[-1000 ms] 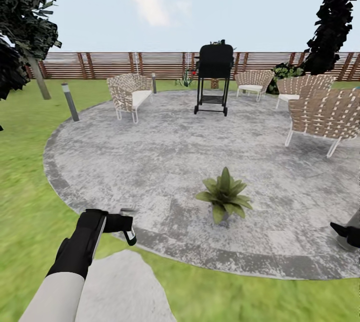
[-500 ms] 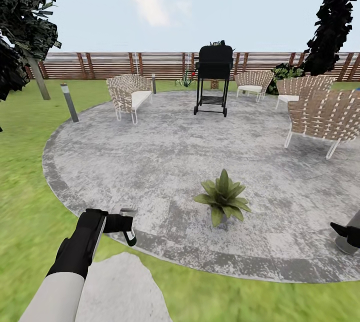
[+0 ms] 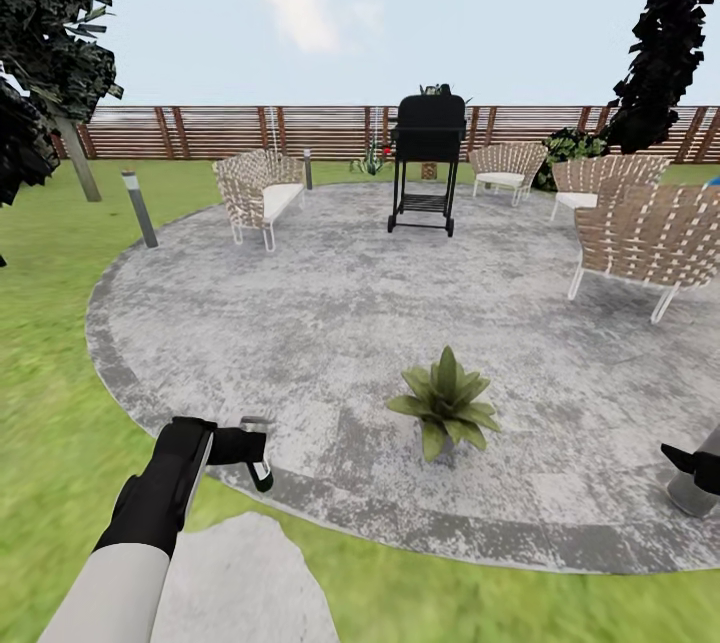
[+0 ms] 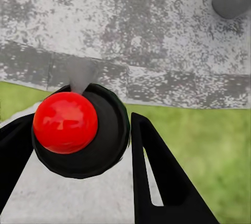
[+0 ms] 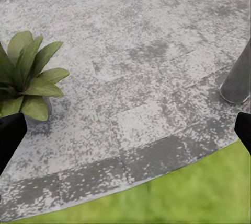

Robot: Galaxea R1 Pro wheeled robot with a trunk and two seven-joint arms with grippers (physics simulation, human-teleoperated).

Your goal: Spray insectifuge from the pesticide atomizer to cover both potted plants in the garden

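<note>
One pesticide atomizer [image 4: 78, 132] sits clamped in the left hand [image 4: 78, 161].

Our left gripper [image 3: 250, 448] reaches forward, fingers [image 4: 157, 172] clamped on the pesticide atomizer [image 4: 78, 130]; our right gripper [image 5: 125, 135] hangs spread wide.
</note>
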